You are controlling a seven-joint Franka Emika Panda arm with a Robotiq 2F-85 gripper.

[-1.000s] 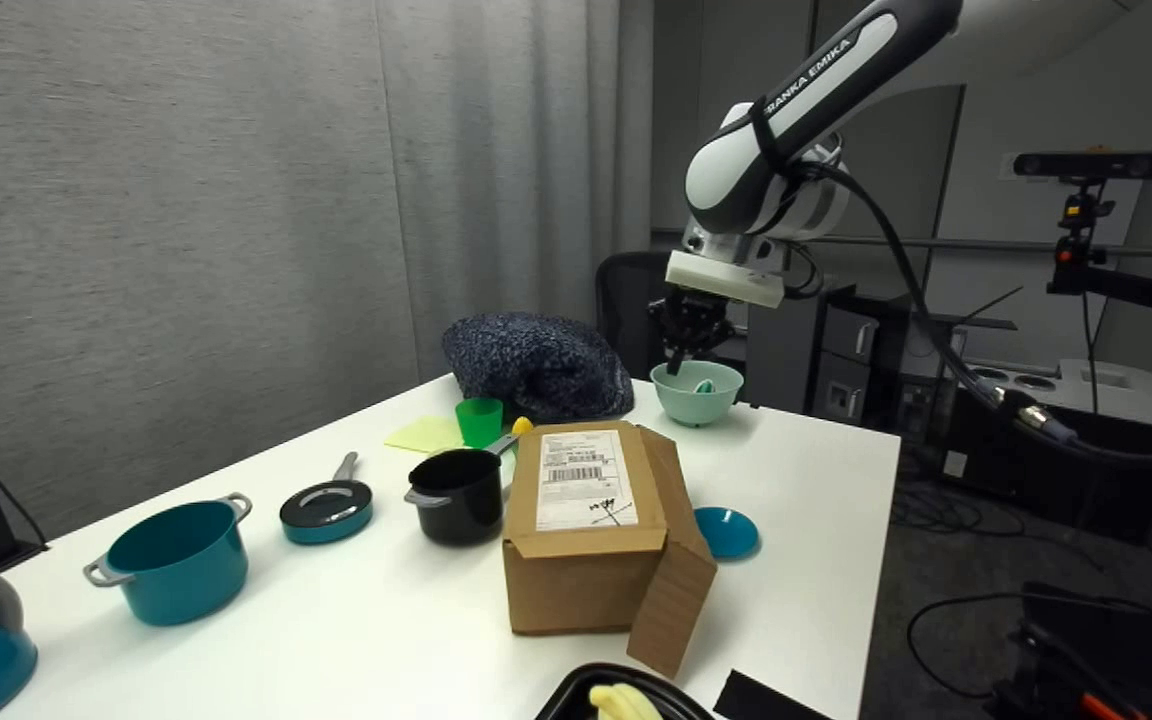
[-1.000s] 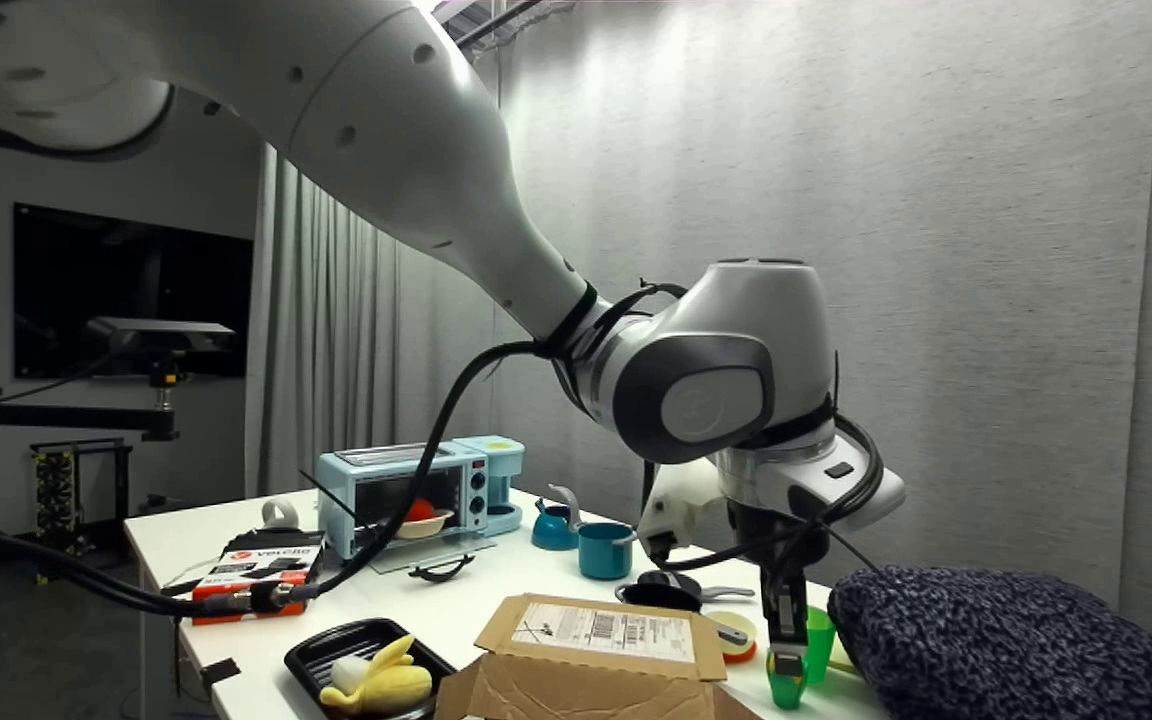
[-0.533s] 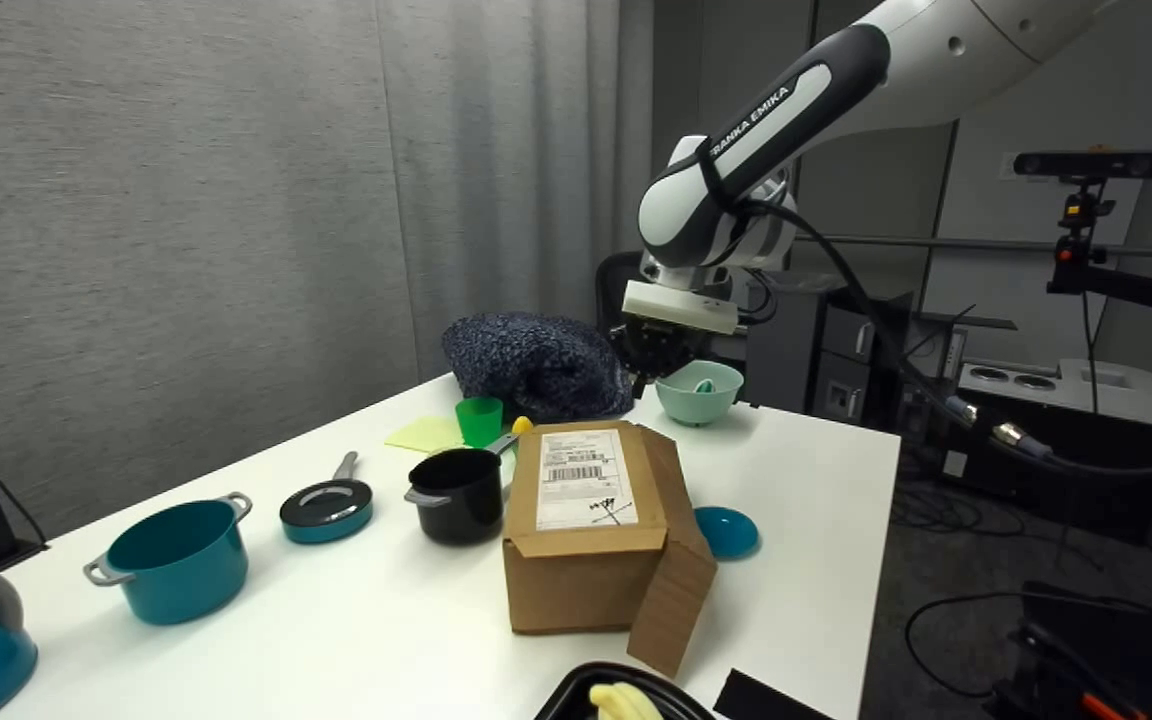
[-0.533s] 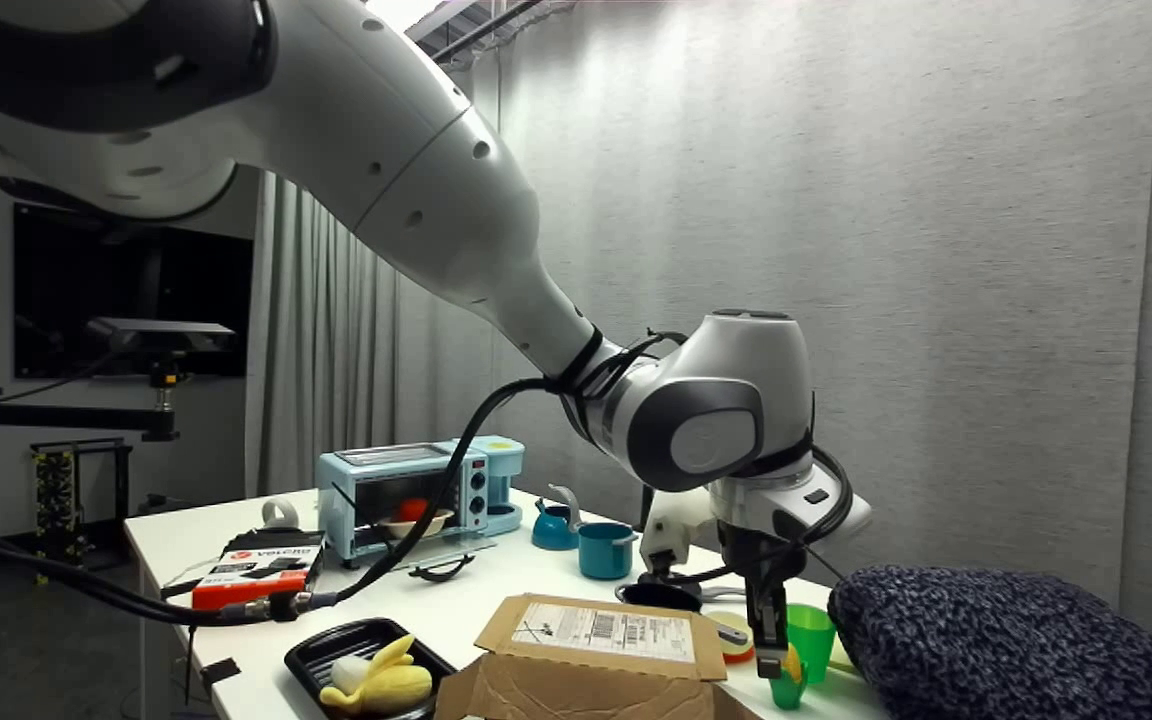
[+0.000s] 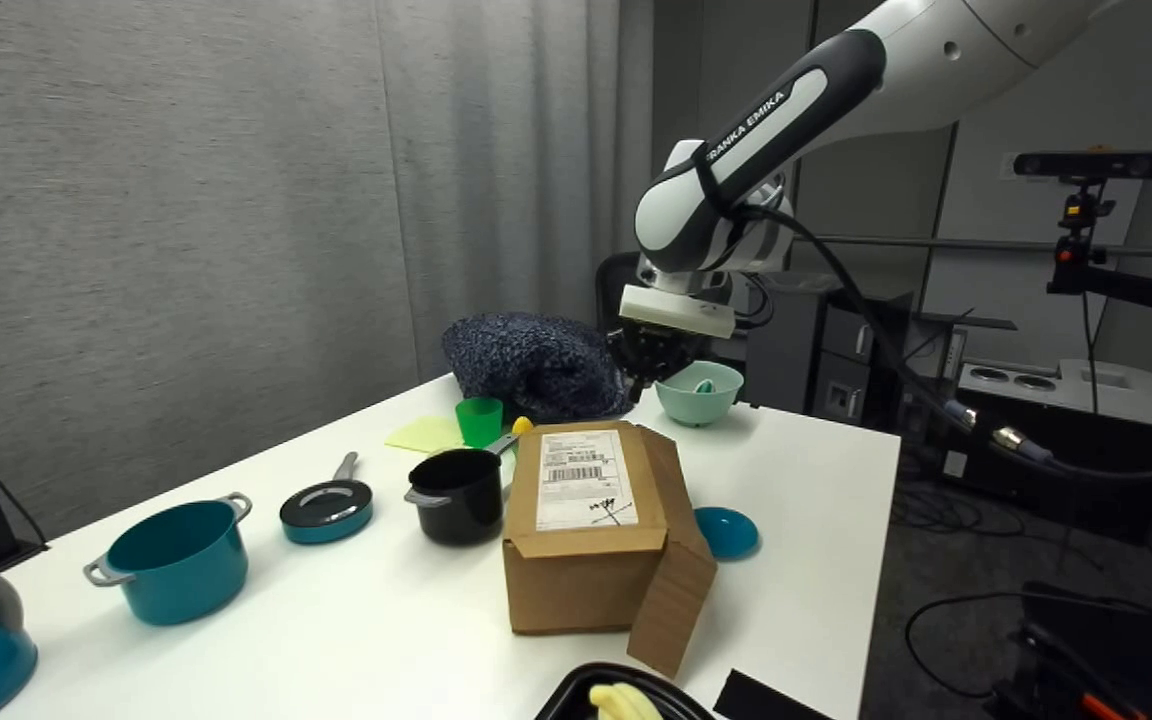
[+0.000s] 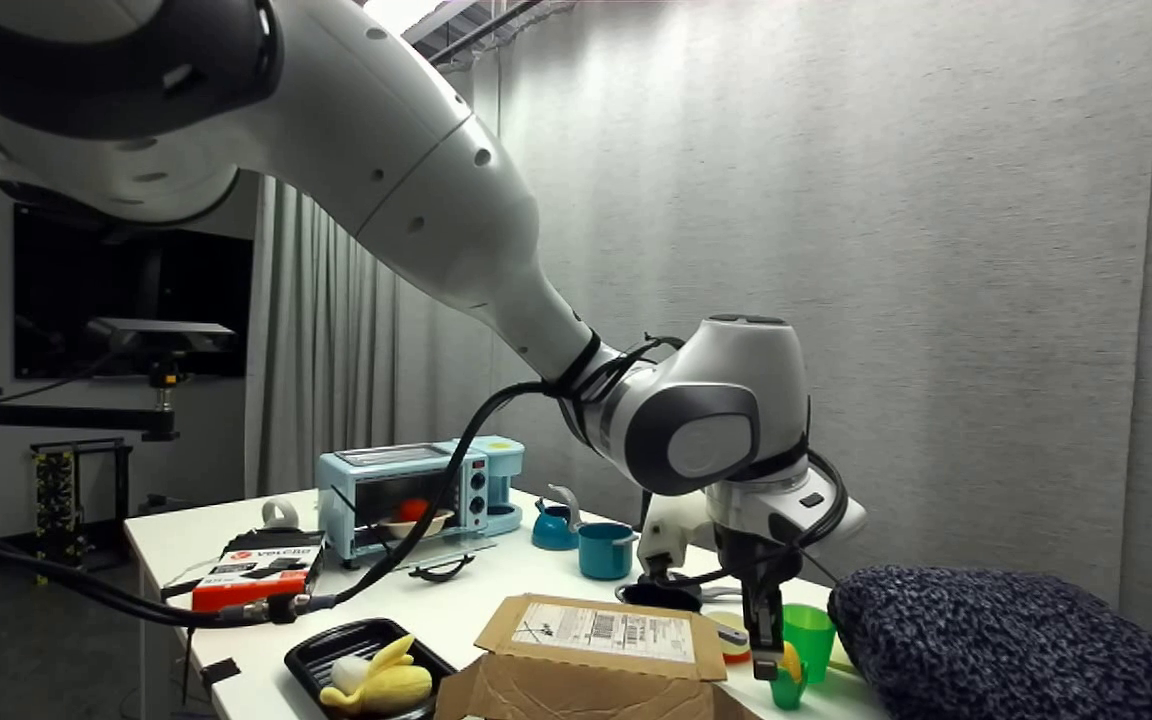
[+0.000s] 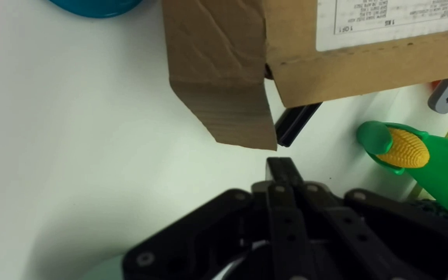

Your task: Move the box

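The brown cardboard box (image 5: 586,590) stands on the white table with a white label on top and side flaps hanging out. It also shows in an exterior view (image 6: 601,690), cut by the lower edge, and at the top of the wrist view (image 7: 364,74). My gripper (image 7: 284,161) is shut with its fingertips together and nothing between them. In the wrist view the tips sit just short of the corner of a hanging flap (image 7: 228,101), apart from it. In the exterior views the gripper (image 5: 635,392) (image 6: 766,668) hangs beyond one end of the box.
A toy corn (image 7: 405,149) and green cup (image 6: 809,640) stand beside the gripper. A mint bowl (image 5: 698,392), dark cushion (image 5: 536,365), black pot (image 5: 458,500) and blue lid (image 5: 727,532) surround the box. A black bar (image 7: 297,124) lies by the flap.
My gripper has come down and moved towards the box, away from above the mint bowl. The last half second shows only a slight drop. The box has not moved.
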